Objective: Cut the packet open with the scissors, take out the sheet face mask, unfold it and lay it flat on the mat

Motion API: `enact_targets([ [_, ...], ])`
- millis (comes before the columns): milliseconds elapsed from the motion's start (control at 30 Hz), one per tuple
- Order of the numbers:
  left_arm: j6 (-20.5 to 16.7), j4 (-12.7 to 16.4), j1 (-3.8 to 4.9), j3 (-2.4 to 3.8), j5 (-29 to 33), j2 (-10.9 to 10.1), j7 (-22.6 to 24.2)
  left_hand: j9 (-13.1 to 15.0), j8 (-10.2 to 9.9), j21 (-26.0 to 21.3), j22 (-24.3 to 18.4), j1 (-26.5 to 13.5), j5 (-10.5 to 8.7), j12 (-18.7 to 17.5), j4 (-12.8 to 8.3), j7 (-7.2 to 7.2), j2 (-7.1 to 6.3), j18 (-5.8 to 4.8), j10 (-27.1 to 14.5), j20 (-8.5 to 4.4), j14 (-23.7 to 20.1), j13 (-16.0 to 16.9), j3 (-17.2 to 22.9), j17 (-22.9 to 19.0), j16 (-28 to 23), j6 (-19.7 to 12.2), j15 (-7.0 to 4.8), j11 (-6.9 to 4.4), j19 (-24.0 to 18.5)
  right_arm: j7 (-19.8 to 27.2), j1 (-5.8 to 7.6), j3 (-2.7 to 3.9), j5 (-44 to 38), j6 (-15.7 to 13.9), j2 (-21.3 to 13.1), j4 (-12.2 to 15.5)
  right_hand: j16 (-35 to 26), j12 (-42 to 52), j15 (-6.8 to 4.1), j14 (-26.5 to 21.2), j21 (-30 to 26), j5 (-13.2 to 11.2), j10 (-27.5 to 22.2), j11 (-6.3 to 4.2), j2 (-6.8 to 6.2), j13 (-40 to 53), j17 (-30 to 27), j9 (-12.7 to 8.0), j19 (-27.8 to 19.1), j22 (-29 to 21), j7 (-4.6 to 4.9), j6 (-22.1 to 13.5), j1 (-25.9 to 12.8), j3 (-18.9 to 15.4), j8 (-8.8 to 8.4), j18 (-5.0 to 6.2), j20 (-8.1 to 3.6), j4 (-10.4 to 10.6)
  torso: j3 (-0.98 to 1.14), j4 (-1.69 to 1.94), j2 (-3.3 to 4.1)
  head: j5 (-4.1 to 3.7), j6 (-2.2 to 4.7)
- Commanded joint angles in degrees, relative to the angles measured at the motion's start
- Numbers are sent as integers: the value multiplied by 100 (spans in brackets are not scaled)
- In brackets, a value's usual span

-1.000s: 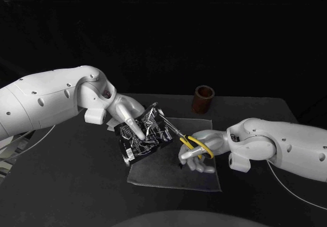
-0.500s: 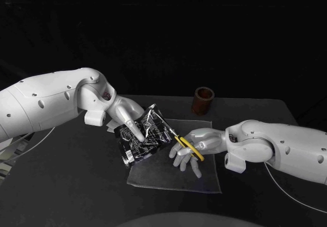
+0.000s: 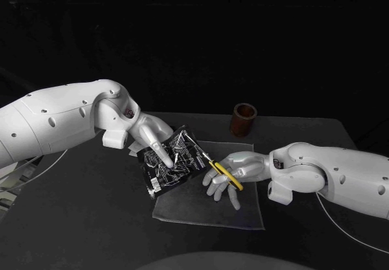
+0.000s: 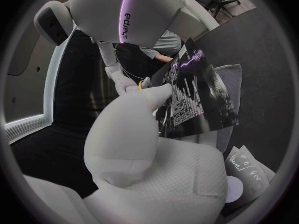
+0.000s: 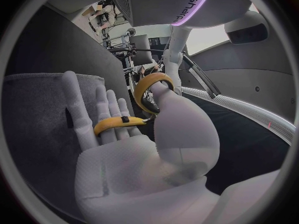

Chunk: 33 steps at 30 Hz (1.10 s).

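Right hand (image 3: 233, 170) has shifted a bit left and far since a second ago, toward the packet (image 3: 168, 162). Its free fingers are now stretched out and the yellow scissors (image 3: 218, 169) handles look narrower, but are probably opened, seen edge-on. Left hand (image 3: 150, 137) and packet have barely moved.

Left hand grasps the packet and holds it tilted, off the table (image 3: 73, 219), over the mat's (image 3: 215, 214) far left part. One long finger lies down the packet's printed face. Right hand grasps the scissors, with thumb and fingers through the yellow loops (clear in the right wrist view). Blades point far-left, with tips at or touching the packet's right top edge. Brown cup (image 3: 242, 118) stands far right of the mat, well apart from both hands.

Step in hand, as I judge it: cutting the packet open. Can't tell if any cut is made yet, since the blade tips are too small to read. No mask is visible, so removal, unfolding and laying are all still to do.

Next move calls for getting the open blades onto the top edge and closing them across the strip, while the left hand keeps the packet taut and steady.
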Motion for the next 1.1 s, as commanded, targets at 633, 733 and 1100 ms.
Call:
enact_targets([
  [633, 1378, -16, 1, -9, 85, 25, -102, 983, 34, 26, 14, 22, 37, 31, -38, 4, 19, 67, 23, -30, 15, 2, -1, 14, 13, 51, -42, -26, -18, 110, 15, 8, -100, 54, -13, 9, 332, 331, 51, -362, -63, -33, -160, 36, 241, -185, -192, 171, 25, -101, 545, -21, 240, -680, 217, 905, 103, -27, 6, -5, -1, 15, 40],
  [733, 1380, -17, 1, -9, 85, 30, -102, 983, 34, 26, 14, 22, 37, 31, -38, 4, 19, 67, 23, -30, 15, 2, -1, 14, 13, 51, -42, -26, -18, 160, 16, 8, -57, -35, -4, 12, 401, 387, 33, -323, -59, -34, -111, 17, 279, -195, -203, 181, 43, -107, 530, 30, 263, -737, 252, 906, 86, -28, 2, -3, 0, -4, 51],
  [1100, 1375, -16, 1, -10, 85, 36, -95, 983, 34, 26, 14, 22, 37, 31, -38, 4, 19, 67, 23, -30, 15, 2, -1, 14, 13, 51, -42, -26, -18, 336, 15, 9, 93, -253, 9, 29, 563, 494, -7, -250, -67, -34, -31, -24, 401, -237, -242, 189, 76, -131, 486, 135, 345, -878, 316, 903, 46, -39, -1, -3, 2, -60, 121],
])
